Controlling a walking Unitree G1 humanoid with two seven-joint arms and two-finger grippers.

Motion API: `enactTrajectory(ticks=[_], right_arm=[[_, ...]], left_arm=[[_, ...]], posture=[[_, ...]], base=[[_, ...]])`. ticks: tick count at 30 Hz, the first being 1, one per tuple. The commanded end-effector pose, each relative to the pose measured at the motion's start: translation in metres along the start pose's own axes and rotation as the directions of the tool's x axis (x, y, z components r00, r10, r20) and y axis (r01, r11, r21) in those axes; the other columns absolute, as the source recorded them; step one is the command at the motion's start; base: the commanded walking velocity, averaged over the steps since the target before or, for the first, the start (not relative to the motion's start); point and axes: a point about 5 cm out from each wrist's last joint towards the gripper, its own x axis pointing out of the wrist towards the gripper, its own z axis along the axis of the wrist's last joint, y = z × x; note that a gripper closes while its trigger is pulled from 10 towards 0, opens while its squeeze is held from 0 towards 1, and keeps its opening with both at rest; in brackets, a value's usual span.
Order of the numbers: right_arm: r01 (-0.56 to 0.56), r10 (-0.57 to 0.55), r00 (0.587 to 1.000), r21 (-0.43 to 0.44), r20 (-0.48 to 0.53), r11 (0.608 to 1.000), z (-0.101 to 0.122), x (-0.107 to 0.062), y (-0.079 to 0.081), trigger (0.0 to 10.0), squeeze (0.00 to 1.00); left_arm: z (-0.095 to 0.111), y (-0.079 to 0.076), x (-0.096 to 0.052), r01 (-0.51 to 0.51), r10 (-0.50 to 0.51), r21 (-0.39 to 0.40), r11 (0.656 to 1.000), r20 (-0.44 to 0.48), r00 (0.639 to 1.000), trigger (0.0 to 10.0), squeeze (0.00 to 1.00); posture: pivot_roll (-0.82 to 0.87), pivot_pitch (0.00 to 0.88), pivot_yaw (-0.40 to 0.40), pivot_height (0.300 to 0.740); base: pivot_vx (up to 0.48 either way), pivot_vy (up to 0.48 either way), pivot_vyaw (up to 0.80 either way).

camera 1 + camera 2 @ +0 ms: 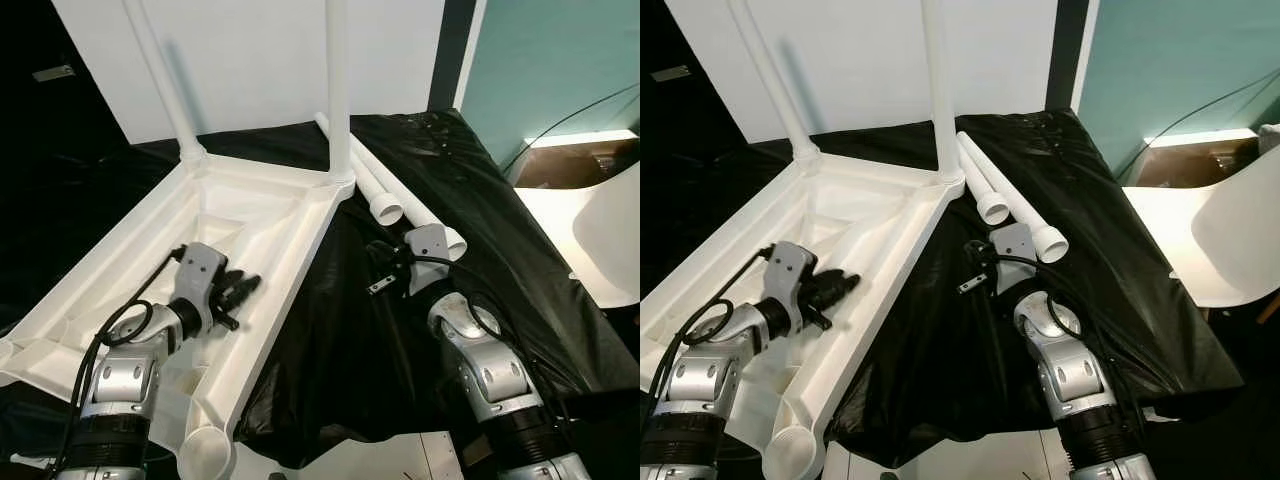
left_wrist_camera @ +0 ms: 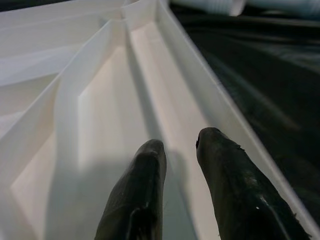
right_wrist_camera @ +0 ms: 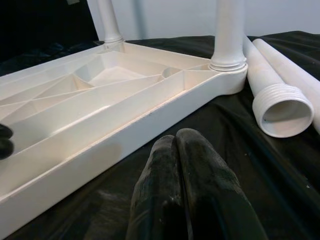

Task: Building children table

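Observation:
The white plastic table top (image 1: 300, 215) lies upside down on a black cloth, its ribbed underside facing up. Two white legs stand upright in its far corners, one (image 1: 338, 80) at the right corner and one (image 1: 160, 70) at the left. Two loose legs (image 1: 375, 190) (image 1: 440, 225) lie side by side on the cloth just right of the top, threaded ends toward me. My left gripper (image 1: 245, 288) hovers over the ribs inside the top, fingers (image 2: 150, 165) slightly apart and empty. My right gripper (image 3: 175, 137) is shut and empty, low over the cloth between the top's right rim and the loose legs.
An empty round leg socket (image 1: 205, 452) sits at the top's near corner. A white chair (image 1: 1240, 240) stands to the right past the cloth's edge. A white board (image 1: 250, 60) leans behind the table top. Black cloth (image 1: 340, 350) spreads between my arms.

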Motion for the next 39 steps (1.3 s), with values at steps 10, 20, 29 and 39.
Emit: enactTrajectory(ticks=[10,20,29,39], right_arm=[[-0.001,0.001,1.000,-0.006,0.001,1.000,-0.001,0.003,0.001,10.0,0.00],[0.004,-0.004,1.000,-0.007,0.002,1.000,-0.002,0.003,0.001,10.0,0.00],[0.006,-0.006,1.000,-0.010,0.001,1.000,-0.002,0.003,0.001,10.0,0.00],[0.010,-0.010,1.000,-0.011,0.001,1.000,-0.002,0.003,0.001,10.0,0.00]], left_arm=[[0.004,0.009,-0.020,0.176,-0.176,-0.011,0.984,0.012,0.984,10.0,1.00],[-0.012,0.010,-0.034,0.304,-0.295,0.039,0.952,-0.157,0.943,10.0,0.00],[-0.007,-0.019,-0.025,0.435,-0.436,-0.032,0.900,-0.067,0.898,10.0,0.00],[-0.037,-0.025,-0.005,0.337,-0.327,0.000,0.942,-0.245,0.913,10.0,0.00]], posture=[[-0.04,0.000,0.073,0.740],[-0.05,0.000,0.078,0.740],[-0.04,0.000,0.074,0.740],[-0.05,0.000,0.075,0.740]], base=[[0.000,0.000,0.00],[0.000,0.000,0.00],[0.000,0.000,0.00],[0.000,0.000,0.00]])
